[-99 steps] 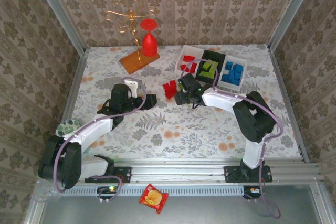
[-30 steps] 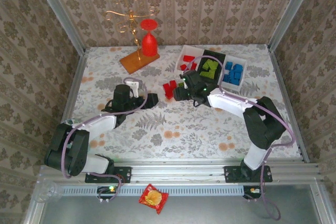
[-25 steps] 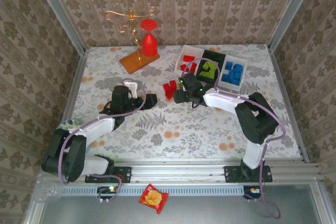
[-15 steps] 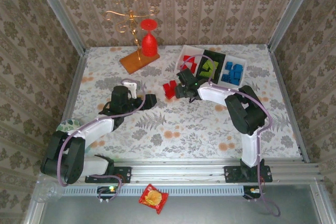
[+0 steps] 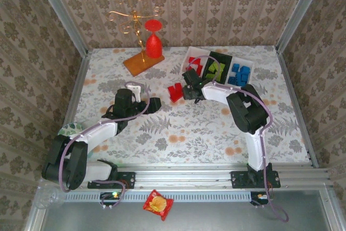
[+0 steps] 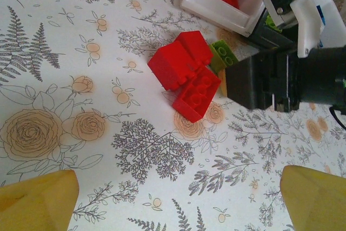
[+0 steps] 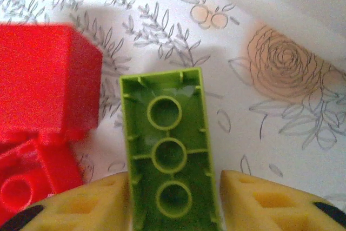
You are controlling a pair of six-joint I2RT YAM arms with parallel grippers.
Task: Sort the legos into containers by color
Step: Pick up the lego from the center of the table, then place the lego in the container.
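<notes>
Top view: the R tool is hanging low over the floral-print worktop at a clump of small red plastic bricks. It's just in front of three shallow rectangular trays: white tray w/ reds, black tray w/ lime greens, white tray w/ blues. The L tool is hovering near the same clump, so a wide swing on the lift could be knocking the arms together. L wrist view: the L tool is standing wide open and carrying nothing, its yellow pads well apart. A small lime-green plastic brick is lying on the worktop, close beside the red plastic bricks, btwn them and the R tool, w/ the white tray's wall just beyond. R wrist view: the R tool is closing around the lime-green plastic brick, which is lying hollow side up. The pads are closing in on both long sides, but only at its near end. Risks, imo: w/ so short a bite the brick could be pivoting or slipping out on the lift. One pad is sitting next to a red brick and could be dragging it along. The nearest tray is holding reds, so an early drop would be missorting; the green is needing a carry on to the black tray.
</notes>
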